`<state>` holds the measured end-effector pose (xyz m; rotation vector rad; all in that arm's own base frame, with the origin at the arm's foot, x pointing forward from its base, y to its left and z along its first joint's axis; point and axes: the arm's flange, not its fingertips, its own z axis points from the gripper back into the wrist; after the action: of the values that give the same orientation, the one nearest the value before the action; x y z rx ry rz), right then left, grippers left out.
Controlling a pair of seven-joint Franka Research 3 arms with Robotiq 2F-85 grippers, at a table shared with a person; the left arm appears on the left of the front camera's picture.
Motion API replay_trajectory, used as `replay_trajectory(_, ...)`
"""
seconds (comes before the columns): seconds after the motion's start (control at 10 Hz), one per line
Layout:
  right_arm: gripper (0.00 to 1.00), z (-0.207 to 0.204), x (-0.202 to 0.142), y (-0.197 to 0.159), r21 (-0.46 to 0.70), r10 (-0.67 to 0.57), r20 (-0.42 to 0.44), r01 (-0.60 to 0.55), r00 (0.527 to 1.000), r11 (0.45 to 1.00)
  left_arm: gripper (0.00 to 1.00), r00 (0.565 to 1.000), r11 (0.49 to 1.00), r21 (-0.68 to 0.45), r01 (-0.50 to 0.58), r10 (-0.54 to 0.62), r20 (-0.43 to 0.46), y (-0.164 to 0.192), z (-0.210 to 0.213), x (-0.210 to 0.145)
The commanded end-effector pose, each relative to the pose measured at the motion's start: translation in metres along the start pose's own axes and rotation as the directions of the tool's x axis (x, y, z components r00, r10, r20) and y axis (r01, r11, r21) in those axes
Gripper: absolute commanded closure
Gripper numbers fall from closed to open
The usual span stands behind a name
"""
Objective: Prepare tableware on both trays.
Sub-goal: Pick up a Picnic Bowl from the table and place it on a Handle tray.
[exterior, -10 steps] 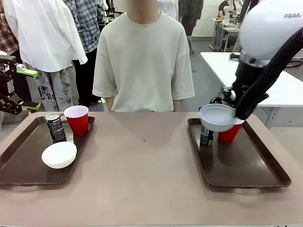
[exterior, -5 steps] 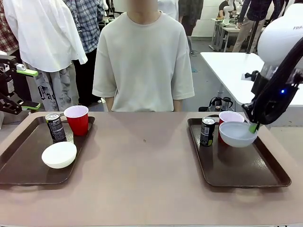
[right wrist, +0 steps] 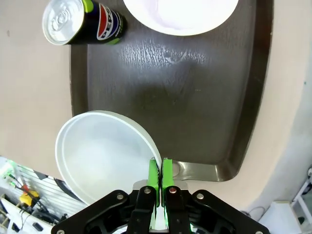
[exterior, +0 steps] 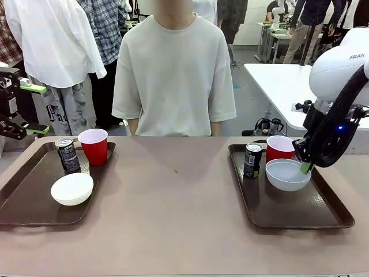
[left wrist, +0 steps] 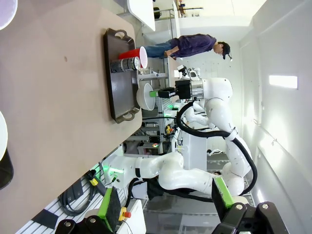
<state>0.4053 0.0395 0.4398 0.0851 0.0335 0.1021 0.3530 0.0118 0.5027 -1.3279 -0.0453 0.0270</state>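
My right gripper point(exterior: 305, 168) is shut on the right rim of the pale grey-blue bowl point(exterior: 287, 174), held low over the right tray point(exterior: 300, 214), just in front of a red cup point(exterior: 280, 148) and beside a dark can point(exterior: 252, 160). In the right wrist view the green fingers point(right wrist: 155, 174) pinch the bowl point(right wrist: 102, 158) rim above the tray point(right wrist: 204, 97), with the can point(right wrist: 80, 19) and the cup's pale inside point(right wrist: 180, 12) beyond. The left tray point(exterior: 23, 210) holds a can point(exterior: 68, 154), a red cup point(exterior: 93, 146) and a white bowl point(exterior: 72, 188). My left gripper point(exterior: 36, 108) hangs open at the left edge, holding nothing.
A person in a pale T-shirt point(exterior: 174, 69) stands at the far side of the table, hands out of sight. Bare tabletop point(exterior: 173, 196) lies between the trays. A white table point(exterior: 277, 81) stands behind on the right.
My right gripper has carried the grey-blue bowl from above the can rightward and down, to just in front of the red cup. The left arm has not moved.
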Motion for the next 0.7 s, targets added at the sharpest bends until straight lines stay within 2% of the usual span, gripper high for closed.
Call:
replay_trajectory(0.0,0.96,-0.011,0.003,-0.009,-0.009,-0.007,0.002,0.007,1.0,1.0,0.0,1.0,1.0,-0.008,0.019,-0.019,-0.003,0.0,0.001,0.0)
replay_trajectory(0.2,0.96,-0.026,0.015,-0.024,0.074,0.012,-0.014,-0.011,1.0,0.997,0.0,1.0,1.0,-0.008,0.019,-0.019,-0.003,0.0,0.001,0.0)
replay_trajectory(0.4,0.96,-0.047,0.021,-0.033,0.096,0.03,-0.016,-0.028,0.999,0.995,0.0,1.0,1.0,-0.008,0.019,-0.019,-0.003,0.0,0.001,0.0)
replay_trajectory(0.6,0.96,-0.065,0.025,-0.039,0.094,0.052,0.032,-0.055,0.998,0.994,0.0,1.0,1.0,-0.008,0.019,-0.019,-0.003,0.0,0.001,0.0)
